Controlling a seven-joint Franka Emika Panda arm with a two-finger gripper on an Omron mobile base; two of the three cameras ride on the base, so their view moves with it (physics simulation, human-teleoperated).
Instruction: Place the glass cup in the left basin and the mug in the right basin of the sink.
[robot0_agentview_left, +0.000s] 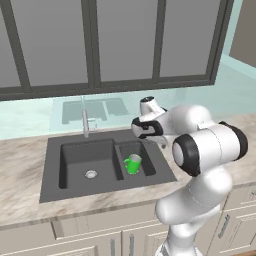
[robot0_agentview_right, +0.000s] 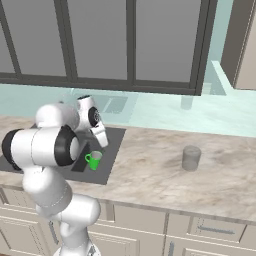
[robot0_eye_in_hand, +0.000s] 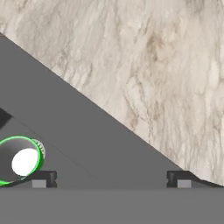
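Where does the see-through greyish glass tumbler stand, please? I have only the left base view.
Observer: The see-through greyish glass cup stands upright on the marbled beige counter, well to the right of the dark charcoal sink.
Operator: Thank you. Is the tool holding anything?
Observer: No. The hand view shows the tool open, fingertips wide apart with nothing between them.
Operator: And where exactly does the mug sit?
Observer: In the hand view, the bright green mug sits right beside the round silver drain, partly covering it.
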